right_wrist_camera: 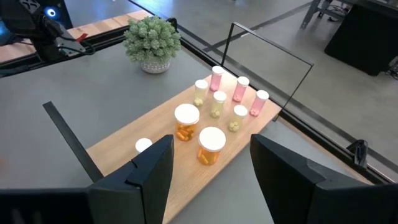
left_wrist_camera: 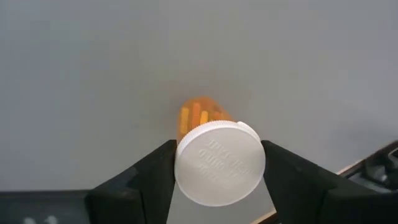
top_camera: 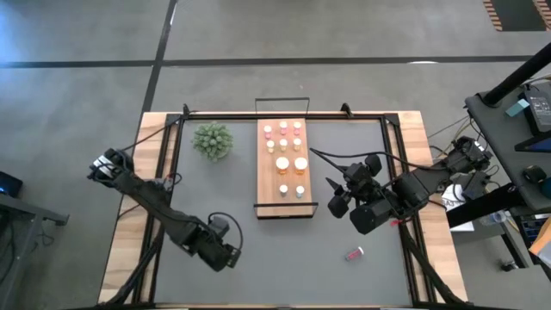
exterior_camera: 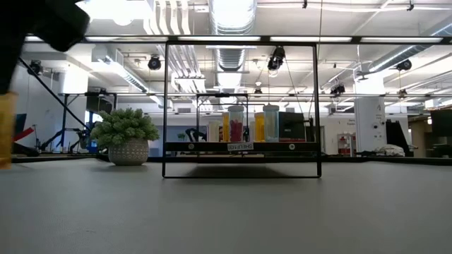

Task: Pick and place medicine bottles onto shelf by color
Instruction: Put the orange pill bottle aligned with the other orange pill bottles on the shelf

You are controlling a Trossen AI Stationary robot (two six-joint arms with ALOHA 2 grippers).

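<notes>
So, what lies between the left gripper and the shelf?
In the high view, only bare dark table lies between the left gripper, closed on an orange bottle, and the shelf.

Held orange bottle (left_wrist_camera: 211, 155) shows mostly its cap; fallen bottle (top_camera: 355, 254) too small to identify

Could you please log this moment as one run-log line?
left gripper: shut on orange bottle | right gripper: open, empty, beside shelf

We see the left tool (left_wrist_camera: 217, 180) closed around a bottle (left_wrist_camera: 219, 160), the tabletop (top_camera: 258, 250) beneath it. Ahead of the right tool (right_wrist_camera: 211, 180) lies the shelf (right_wrist_camera: 155, 168) carrying upright bottles (right_wrist_camera: 217, 102); the plant (right_wrist_camera: 152, 40) stands beyond the shelf's far end.
</notes>
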